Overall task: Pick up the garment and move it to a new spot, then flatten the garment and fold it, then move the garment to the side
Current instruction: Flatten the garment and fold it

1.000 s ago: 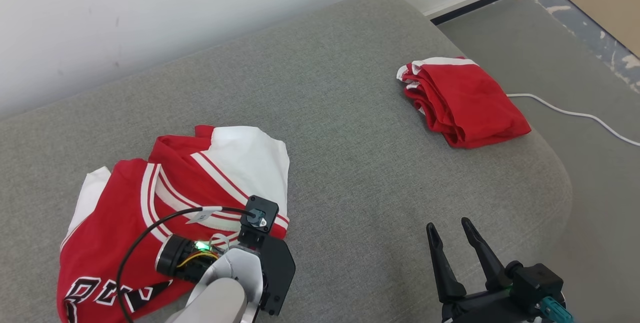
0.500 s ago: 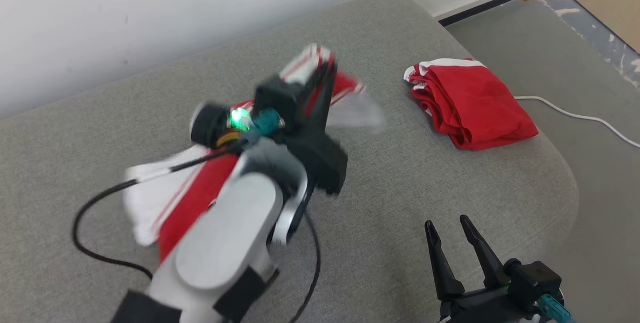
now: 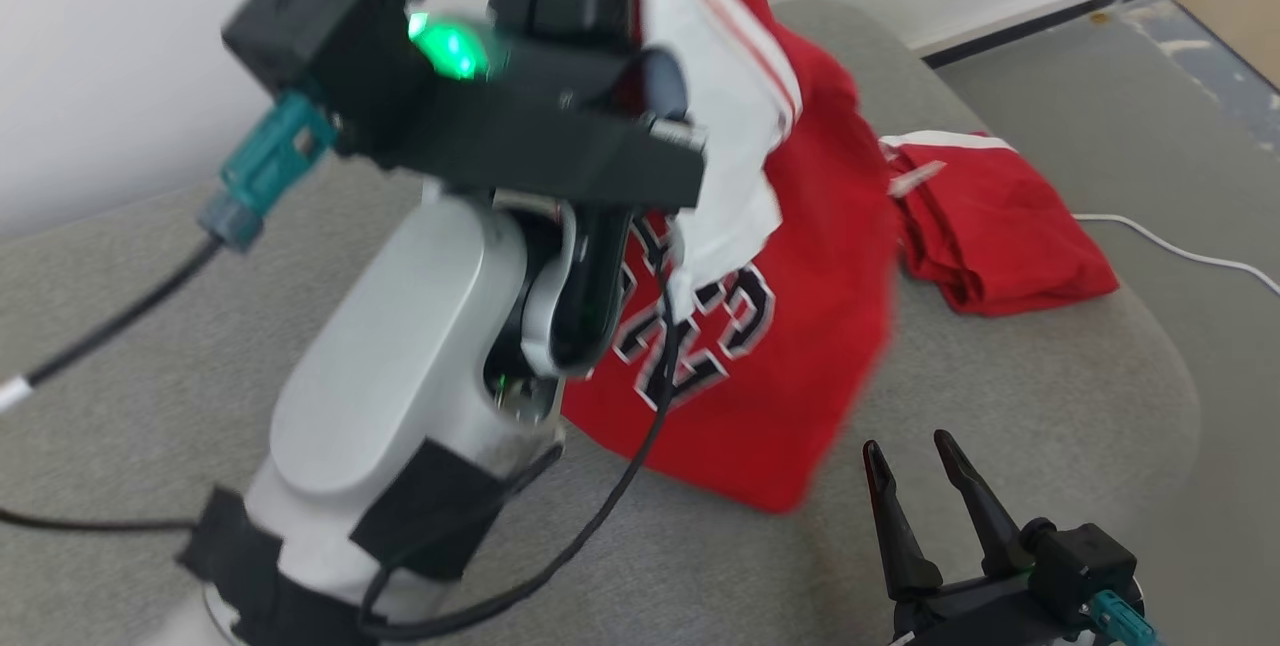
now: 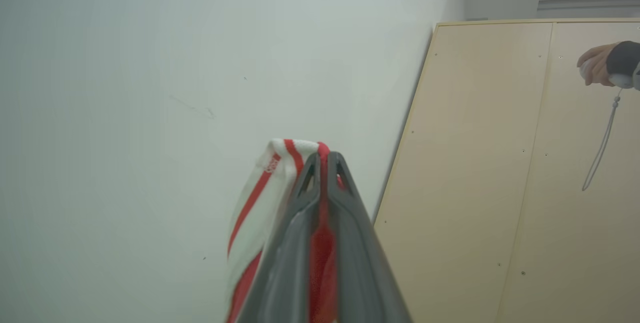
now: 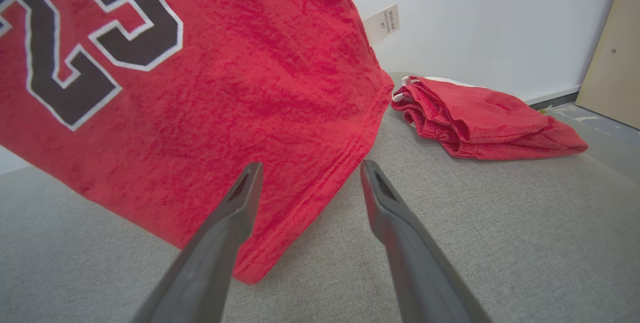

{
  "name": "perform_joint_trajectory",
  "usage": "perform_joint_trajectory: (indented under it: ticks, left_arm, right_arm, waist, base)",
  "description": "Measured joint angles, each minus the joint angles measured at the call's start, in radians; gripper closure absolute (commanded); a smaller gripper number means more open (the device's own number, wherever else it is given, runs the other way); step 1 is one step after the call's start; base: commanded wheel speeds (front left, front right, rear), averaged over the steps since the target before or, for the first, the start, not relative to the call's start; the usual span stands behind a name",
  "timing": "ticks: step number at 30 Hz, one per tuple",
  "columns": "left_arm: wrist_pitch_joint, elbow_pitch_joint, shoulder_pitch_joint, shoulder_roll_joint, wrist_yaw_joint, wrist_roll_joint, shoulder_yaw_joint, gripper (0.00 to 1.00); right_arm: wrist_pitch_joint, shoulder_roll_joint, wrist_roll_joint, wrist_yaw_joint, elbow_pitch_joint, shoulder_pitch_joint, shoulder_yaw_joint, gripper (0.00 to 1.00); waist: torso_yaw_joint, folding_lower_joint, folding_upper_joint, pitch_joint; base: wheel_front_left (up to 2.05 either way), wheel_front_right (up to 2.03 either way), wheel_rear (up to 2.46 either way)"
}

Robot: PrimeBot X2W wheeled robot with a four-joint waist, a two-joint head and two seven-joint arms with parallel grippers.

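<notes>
While the left gripper (image 4: 324, 155) hangs high at the frame's upper centre, fingers pinching the striped trim of the red jersey (image 3: 790, 326), the cloth dangles mid-frame, hem low over the grey couch (image 3: 1050, 406); the right gripper (image 3: 907, 444) waits at lower right, fingers spread; a clean move likely means steering clear of the folded red garment (image 3: 1010, 246) at right, then lowering hem-first.

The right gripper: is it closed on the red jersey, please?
No, the right gripper has its jaws wide apart, empty, short of the hanging jersey.
</notes>
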Motion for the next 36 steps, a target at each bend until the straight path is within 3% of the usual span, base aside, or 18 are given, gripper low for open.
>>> perform_joint_trajectory:
  ticks: [6,14,21,29,36]
  left_arm:
    - [0.000,0.039,0.281,0.014,0.019,0.018,0.108,1.00]
    - [0.000,0.092,0.680,0.093,0.024,0.016,0.306,1.00]
    - [0.000,0.058,0.770,0.068,0.020,0.063,0.445,1.00]
    - [0.000,-0.089,0.849,0.035,0.046,0.122,0.455,1.00]
    - [0.054,-0.188,0.928,0.040,0.105,0.145,0.426,1.00]
  right_arm:
    - [0.000,-0.008,-0.001,0.000,-0.007,0.002,-0.001,0.00]
    - [0.000,-0.023,-0.003,0.000,-0.004,0.008,0.006,0.00]
    - [0.000,-0.034,-0.003,0.000,0.002,0.009,0.022,0.00]
    - [0.000,-0.043,-0.003,0.000,0.005,0.028,0.025,0.00]
    - [0.000,-0.044,-0.003,0.000,0.002,0.030,0.028,0.00]
  waist:
    - [0.068,0.0001,0.0001,0.011]
    - [0.153,0.0000,0.0000,0.013]
    - [0.193,0.0000,0.0000,-0.009]
    - [0.215,0.0000,0.0000,-0.040]
    - [0.224,0.0000,0.0000,-0.041]
  base:
    - [0.00,0.00,0.00]
    - [0.00,0.00,0.00]
    - [0.00,0.00,0.00]
    - [0.00,0.00,0.00]
    - [0.00,0.00,0.00]
